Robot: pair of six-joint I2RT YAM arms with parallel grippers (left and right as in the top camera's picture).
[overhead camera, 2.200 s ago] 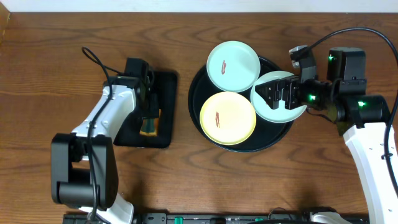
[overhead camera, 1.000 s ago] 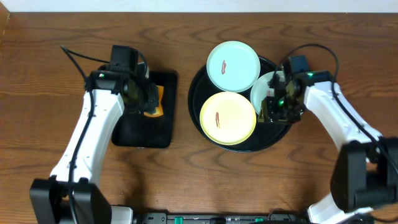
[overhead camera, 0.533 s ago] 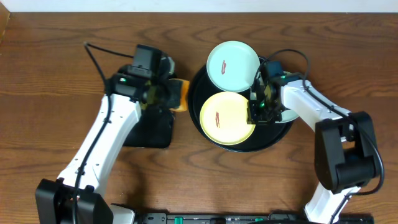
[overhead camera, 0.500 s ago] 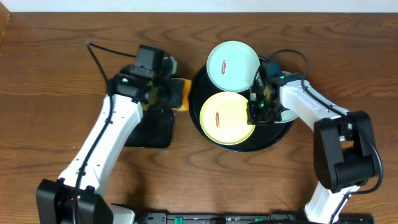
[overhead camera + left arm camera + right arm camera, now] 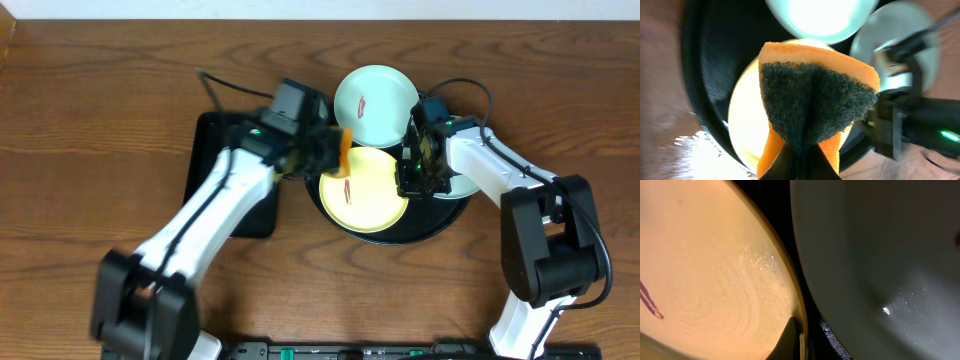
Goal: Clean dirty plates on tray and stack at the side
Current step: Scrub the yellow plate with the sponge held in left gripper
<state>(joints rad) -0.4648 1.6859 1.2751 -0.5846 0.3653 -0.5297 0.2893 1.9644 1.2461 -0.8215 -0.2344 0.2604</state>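
Note:
A pale yellow plate (image 5: 365, 195) with a reddish smear lies in the round black tray (image 5: 400, 236). My right gripper (image 5: 408, 182) is shut on its right rim; in the right wrist view the yellow plate (image 5: 705, 270) has its edge pinched between the jaws of the right gripper (image 5: 801, 344). A mint plate (image 5: 375, 100) with a smear sits at the tray's back. Another mint plate (image 5: 458, 185) lies mostly under my right arm. My left gripper (image 5: 328, 154) is shut on an orange sponge (image 5: 345, 152) with a dark scouring face (image 5: 815, 100), hanging over the yellow plate's upper left.
A rectangular black tray (image 5: 210, 160) lies left of the round one, partly under my left arm. Both arms crowd the round tray. Bare wooden table (image 5: 100, 100) extends to the left, back and front.
My left arm carried the sponge rightward from the rectangular tray to above the yellow plate. My right gripper closed on the yellow plate's rim.

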